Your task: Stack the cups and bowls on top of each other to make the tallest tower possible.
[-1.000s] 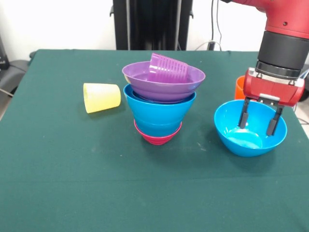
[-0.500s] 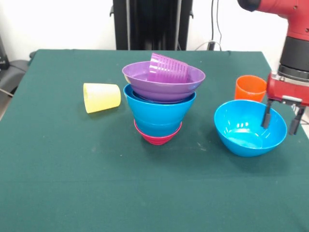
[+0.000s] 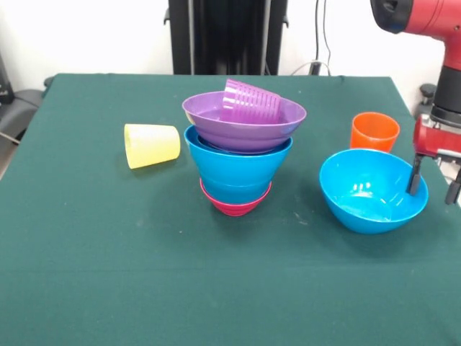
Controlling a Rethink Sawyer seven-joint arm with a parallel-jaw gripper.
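Observation:
The tower stands mid-table: a magenta bowl [image 3: 235,206] at the base, blue bowls [image 3: 238,169] nested above it, then a wide purple bowl [image 3: 245,127] with a purple cup [image 3: 251,101] lying on its side in it. A yellow cup [image 3: 151,145] lies on its side to the left. An orange cup [image 3: 374,132] stands upright at the right. In front of it sits a loose blue bowl [image 3: 371,191]. My gripper [image 3: 434,183] is open and hangs at this bowl's right rim, one finger [image 3: 415,176] inside the rim and the other outside it.
The green table [image 3: 144,274] ends just right of the gripper. The black pedestal [image 3: 227,36] stands at the far side, with cables beside it. A dark object shows at the far left edge.
My gripper has moved right, from over the middle of the loose blue bowl to its right rim, uncovering the orange cup. The tower and cups have not moved.

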